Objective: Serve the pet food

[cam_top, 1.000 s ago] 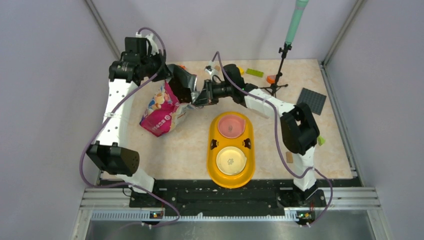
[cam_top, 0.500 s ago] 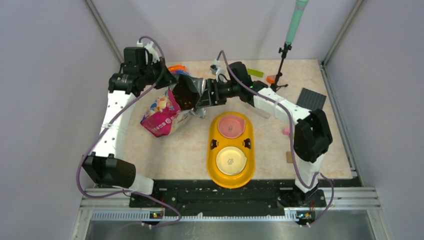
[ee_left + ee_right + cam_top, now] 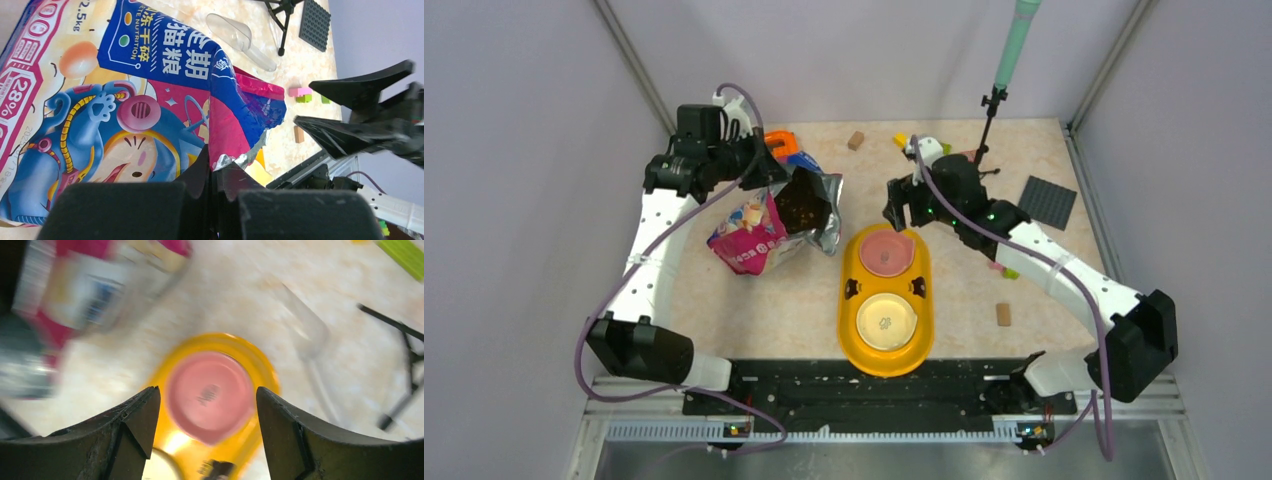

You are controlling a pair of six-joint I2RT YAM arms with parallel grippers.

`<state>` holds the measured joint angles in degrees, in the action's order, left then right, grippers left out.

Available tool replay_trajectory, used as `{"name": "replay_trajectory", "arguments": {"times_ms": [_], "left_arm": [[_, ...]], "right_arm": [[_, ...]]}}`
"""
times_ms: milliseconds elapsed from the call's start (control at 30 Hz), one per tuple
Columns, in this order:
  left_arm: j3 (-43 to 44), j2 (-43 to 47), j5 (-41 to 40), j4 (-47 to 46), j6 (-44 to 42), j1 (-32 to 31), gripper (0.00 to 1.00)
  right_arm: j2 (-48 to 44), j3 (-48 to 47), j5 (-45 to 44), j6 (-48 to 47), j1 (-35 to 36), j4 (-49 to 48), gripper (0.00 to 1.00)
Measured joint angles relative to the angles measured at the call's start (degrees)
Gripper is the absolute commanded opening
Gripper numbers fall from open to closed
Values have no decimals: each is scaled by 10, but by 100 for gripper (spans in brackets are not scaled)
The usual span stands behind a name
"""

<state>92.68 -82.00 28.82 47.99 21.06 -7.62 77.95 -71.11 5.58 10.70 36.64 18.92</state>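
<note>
My left gripper (image 3: 772,183) pinches the torn rim of the bag (image 3: 752,236), upper left of the overhead frame, pet food (image 3: 802,204) dark in its mouth. My right gripper (image 3: 205,395) hangs wide, empty, over the pink bowl (image 3: 885,250). I'd keep the mouth steady and fetch the clear scoop (image 3: 235,35), which only wrist views show.

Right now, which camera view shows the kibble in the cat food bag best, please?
The top external view: it looks into the open mouth of the cat food bag, where the dark kibble shows. The left wrist view shows only the bag's printed outside; the right wrist view, a blurred bag, no kibble.
</note>
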Motion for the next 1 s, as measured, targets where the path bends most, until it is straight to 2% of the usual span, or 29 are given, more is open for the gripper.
{"name": "replay_trajectory", "arguments": {"times_ms": [100, 200, 400, 633, 767, 833, 933, 1000], "left_arm": [[-11, 11, -15, -10, 6, -1, 0], [-24, 22, -45, -25, 20, -3, 0], [-39, 28, -99, -59, 51, -3, 0], [-43, 28, -107, -71, 70, -3, 0], [-43, 27, -106, -71, 71, -3, 0], [-43, 27, -105, -71, 71, -3, 0], [-44, 27, -104, -71, 71, -3, 0], [-44, 27, -103, -71, 71, -3, 0]], "right_arm": [[-4, 64, -79, -55, -14, -4, 71], [17, 82, -103, -93, -62, 1, 67], [94, 82, -95, -147, -153, -34, 62], [225, 74, -54, -201, -170, -57, 67], [274, 62, -35, -222, -171, -61, 66], [283, 57, -26, -227, -172, -68, 56], [294, 45, -13, -235, -174, -75, 28], [297, 45, -3, -241, -175, -77, 15]]}}
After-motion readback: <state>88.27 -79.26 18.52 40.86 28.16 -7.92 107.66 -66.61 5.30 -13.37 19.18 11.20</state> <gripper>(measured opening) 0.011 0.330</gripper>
